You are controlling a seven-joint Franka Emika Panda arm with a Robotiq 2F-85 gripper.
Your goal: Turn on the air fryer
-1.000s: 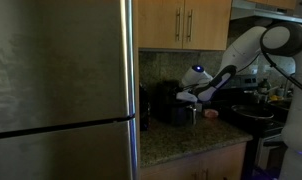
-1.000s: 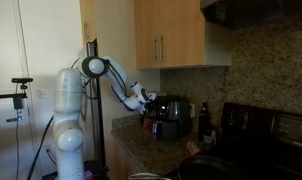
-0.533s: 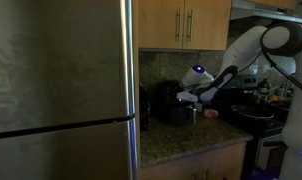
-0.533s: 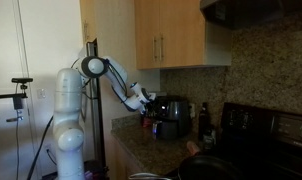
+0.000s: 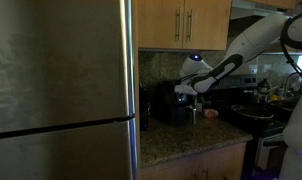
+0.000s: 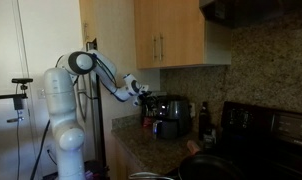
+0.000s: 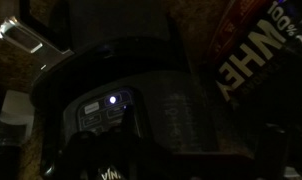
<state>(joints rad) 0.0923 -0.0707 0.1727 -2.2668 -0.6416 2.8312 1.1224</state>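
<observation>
A tall, shiny steel fridge [image 5: 61, 90] stands close by and looks very big. Beside it runs a speckled stone counter [image 5: 186, 140]. Light brown wooden cupboards [image 5: 181, 22] with thin metal handles hang above it. The wall behind the counter is speckled brown stone [image 6: 256, 75] too. At the far end stands a black stove [image 6: 266, 125], with a big dark pan [image 6: 206, 165] by it. A dark bottle [image 6: 204, 118] stands on the counter near the stove. A thin black stand [image 6: 21, 100] is by the white wall. Close up, there is a dark packet with big white letters [image 7: 261, 50], and a shiny silver piece [image 7: 21, 38] that I cannot make out.
</observation>
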